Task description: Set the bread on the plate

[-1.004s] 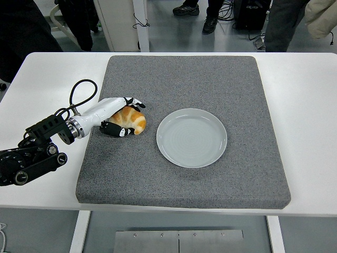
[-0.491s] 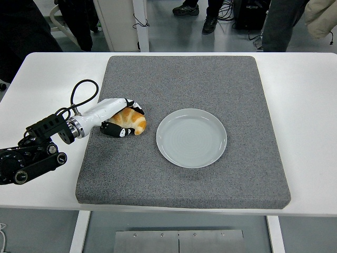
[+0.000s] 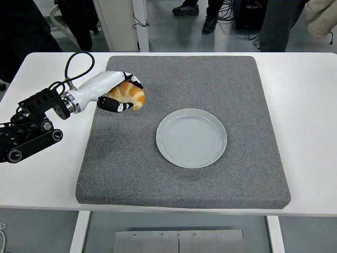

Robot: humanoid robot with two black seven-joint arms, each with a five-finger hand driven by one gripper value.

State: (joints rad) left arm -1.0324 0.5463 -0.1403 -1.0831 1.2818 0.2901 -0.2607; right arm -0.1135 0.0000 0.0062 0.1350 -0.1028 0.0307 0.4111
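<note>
Change: since the earlier frames your left hand (image 3: 117, 94) has risen and swung toward the far left part of the mat, taking the bread (image 3: 128, 95) with it; the plate has not shifted.
Left hand: you have its fingers (image 3: 117, 107) curled around the bread, the thumb side over the top and the dark fingertips beneath, clamped on it.
Bread: a golden, croissant-like piece, held in the hand over the far left area of the grey mat (image 3: 210, 174), up and to the left of the plate and well apart from it.
Plate: the pale grey round plate (image 3: 191, 137) lies flat near the mat's middle, slightly right of centre, and it holds nothing.
Mat: it lies on the white table (image 3: 310, 105), covering most of its middle.
Left arm: it enters from the left edge, the black forearm over the table's left side, a black cable (image 3: 73, 66) looping above the wrist.
Hidden: the bread's left end is covered by the palm, so you cannot judge its full shape; it is clear of the mat.
Cut off: people's legs and shoes (image 3: 186, 8) stand at the top edge, shown only in part.
</note>
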